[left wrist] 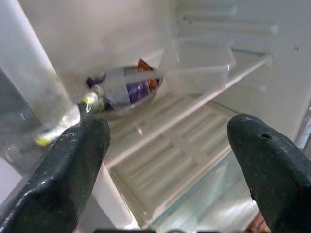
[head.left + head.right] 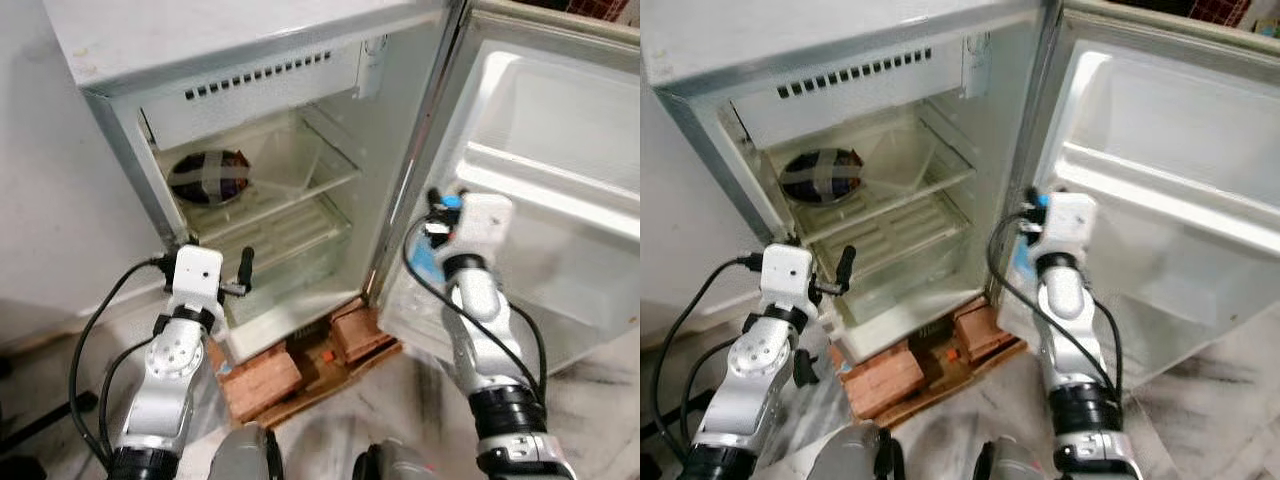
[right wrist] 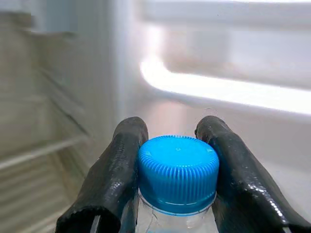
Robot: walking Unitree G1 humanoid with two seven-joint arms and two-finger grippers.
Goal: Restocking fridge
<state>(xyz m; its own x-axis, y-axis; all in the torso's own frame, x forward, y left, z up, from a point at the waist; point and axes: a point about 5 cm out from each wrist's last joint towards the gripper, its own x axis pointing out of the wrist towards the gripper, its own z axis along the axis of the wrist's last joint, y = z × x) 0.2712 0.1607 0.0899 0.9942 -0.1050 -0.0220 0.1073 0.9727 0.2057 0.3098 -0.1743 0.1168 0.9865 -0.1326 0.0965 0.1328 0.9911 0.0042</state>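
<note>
With the right gripper (image 3: pixel 177 160) clamped on the blue cap (image 3: pixel 178 171) of a water bottle (image 2: pixel 428 262) hanging upright beneath it, just short of the fridge door shelf (image 2: pixel 545 190) ahead, carry it level onto that shelf, while the left gripper (image 1: pixel 167 160) waits spread and empty before the wrapped bowl (image 2: pixel 209 176).

Your left gripper (image 1: pixel 165 160) sits at the lower left of the head view, arm raised and fingers (image 1: pixel 73 170) spread wide apart with nothing between them. Your right gripper (image 3: pixel 177 170), at centre right, has its fingers (image 3: pixel 116 174) clamped against a blue-capped bottle (image 3: pixel 178 172).
</note>
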